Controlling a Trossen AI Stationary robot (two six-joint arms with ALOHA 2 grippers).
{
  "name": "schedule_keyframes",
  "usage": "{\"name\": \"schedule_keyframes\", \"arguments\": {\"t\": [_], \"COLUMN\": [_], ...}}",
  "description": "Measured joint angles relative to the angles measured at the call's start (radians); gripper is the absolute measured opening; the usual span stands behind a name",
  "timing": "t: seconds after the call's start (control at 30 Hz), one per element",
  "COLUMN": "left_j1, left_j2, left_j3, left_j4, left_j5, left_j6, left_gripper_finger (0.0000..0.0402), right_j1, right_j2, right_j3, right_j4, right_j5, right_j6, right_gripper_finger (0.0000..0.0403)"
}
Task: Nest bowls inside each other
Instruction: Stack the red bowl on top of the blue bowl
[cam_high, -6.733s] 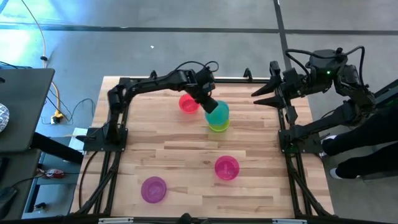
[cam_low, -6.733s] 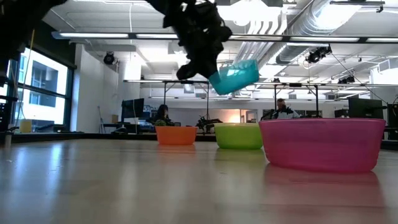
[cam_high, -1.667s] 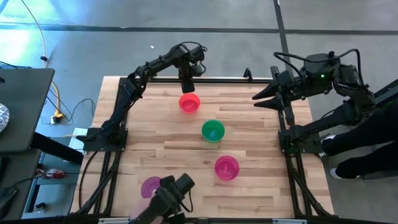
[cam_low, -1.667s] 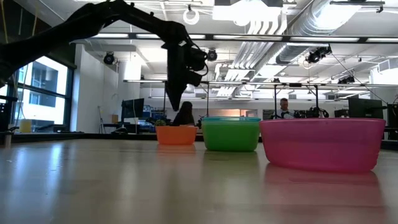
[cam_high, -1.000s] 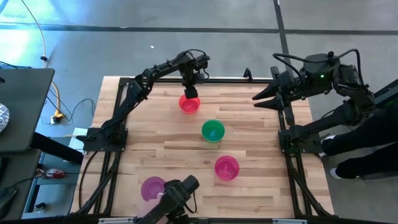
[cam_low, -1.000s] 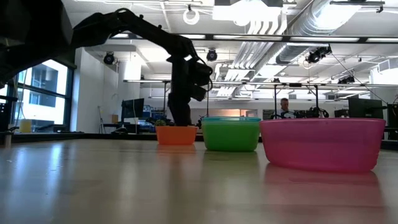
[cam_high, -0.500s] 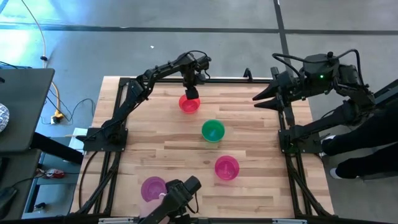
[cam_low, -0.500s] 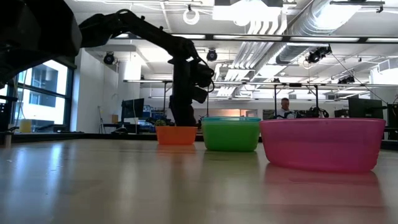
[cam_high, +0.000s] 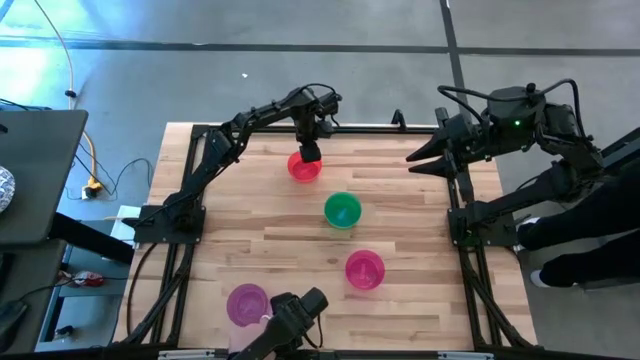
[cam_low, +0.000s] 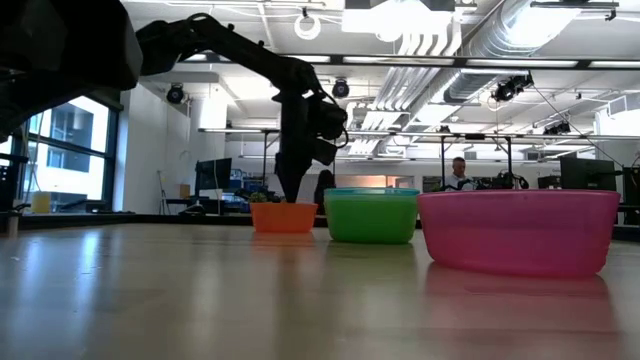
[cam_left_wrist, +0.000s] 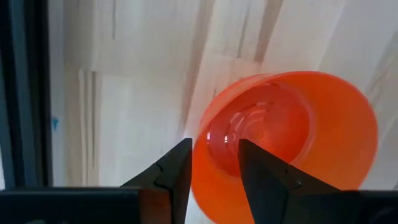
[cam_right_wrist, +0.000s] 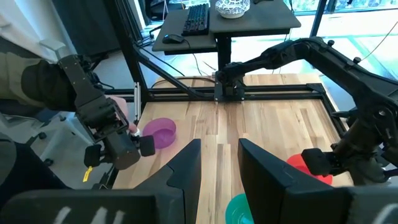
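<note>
Bowls of smooth, glossy plastic, round with flat bottoms, sit apart on the pale plank counter (cam_high: 250, 215). In the high view the red bowl (cam_high: 304, 166) lies in the upper middle of the frame, the green stack (cam_high: 342, 210) near the centre with a teal rim showing just above its green wall in the low view, the magenta-pink bowl (cam_high: 365, 269) lower right of centre, and the purple bowl (cam_high: 247, 303) at lower left.

The left pincer (cam_high: 310, 151) reaches down at the upper edge of the red bowl. In the left wrist view its two dark fingers (cam_left_wrist: 176, 175) stand a narrow gap apart, astride the bowl's translucent orange-red wall, one inside and one outside; whether they are pressing on the rim I cannot tell.

The right pincer (cam_high: 412, 155) waits above the counter's upper right edge, its tapered fingers parted and holding nothing.

At the bottom of the high view a handheld gripper tool (cam_high: 295, 312) hovers just beside the purple bowl, gripped by a person (cam_right_wrist: 28, 87) seen at the left of the right wrist view.
</note>
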Motion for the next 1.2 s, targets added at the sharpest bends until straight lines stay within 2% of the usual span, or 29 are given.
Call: {"name": "schedule_keyframes", "arguments": {"t": [0.53, 0.63, 0.8, 1.2], "left_j1": [-0.041, -0.044, -0.04, -0.042], "left_j2": [0.07, 0.069, 0.069, 0.036], "left_j3": [-0.001, 0.0, 0.0, 0.007], "left_j4": [-0.01, 0.0, -0.023, -0.045], "left_j5": [-0.007, -0.036, -0.053, -0.042], "left_j6": [-0.007, -0.006, -0.006, -0.009], "left_gripper_finger": [0.0115, 0.0092, 0.0012, 0.0001], "right_j1": [0.0, 0.0, 0.0, 0.0], "right_j2": [0.0, 0.0, 0.0, 0.0], "right_j3": [0.0, 0.0, 0.0, 0.0], "right_j4": [0.0, 0.0, 0.0, 0.001], "right_j5": [0.0, 0.0, 0.0, 0.001], "right_j6": [0.023, 0.021, 0.011, -0.003], "right_gripper_finger": [0.0099, 0.0099, 0.0099, 0.0099]}}
